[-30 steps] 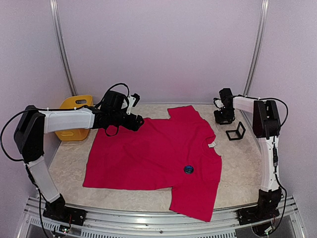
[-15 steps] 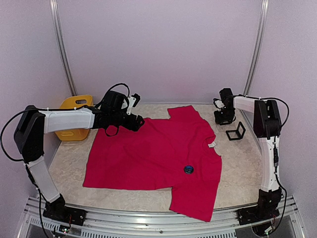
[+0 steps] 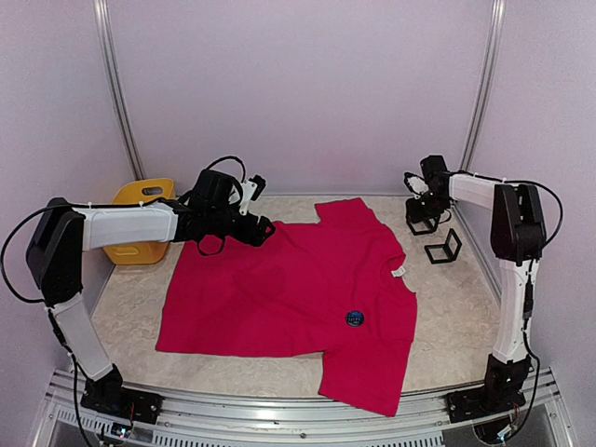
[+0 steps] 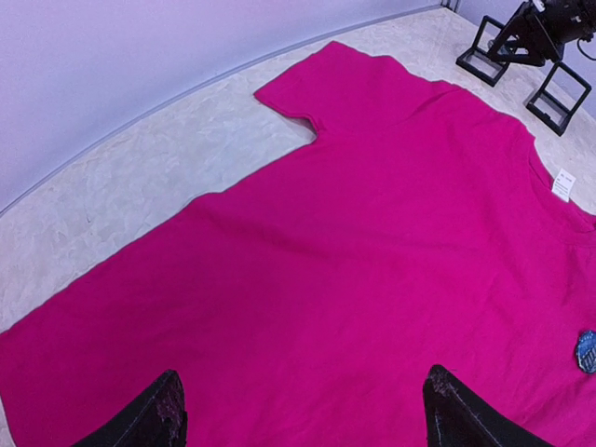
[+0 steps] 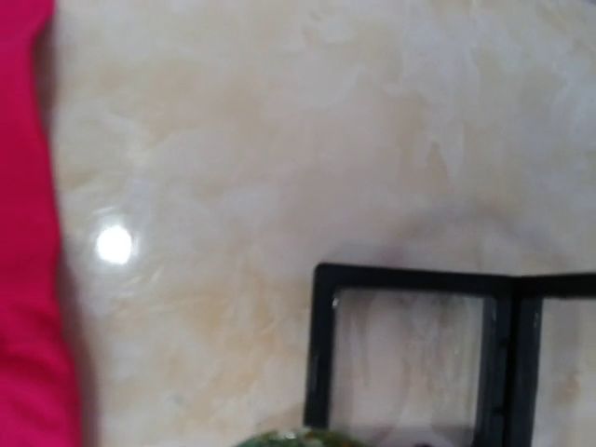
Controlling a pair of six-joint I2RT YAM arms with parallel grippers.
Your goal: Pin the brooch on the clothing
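The clothing (image 3: 289, 279), a crimson-pink T-shirt, lies spread flat on the table. A blue round brooch (image 3: 354, 318) rests on its near right part and also shows as the blue brooch (image 4: 587, 350) at the left wrist view's edge. My left gripper (image 3: 257, 229) hovers open over the shirt's far left, with its fingertips (image 4: 160, 415) wide apart and nothing between them. My right gripper (image 3: 421, 218) is at the far right, beside the shirt's sleeve. A green mottled brooch (image 5: 300, 438) sits at its jaws, whose fingers are out of frame.
An open black display case (image 3: 443, 249) with clear panes lies right of the shirt; a case (image 5: 321, 346) lies below the right wrist. Another black frame (image 4: 482, 58) stands under the right gripper. A yellow tub (image 3: 140, 219) sits far left. Walls close in on three sides.
The right arm has swung slightly right and back, carrying its gripper a little farther from the shirt. The left arm and the shirt have not moved.
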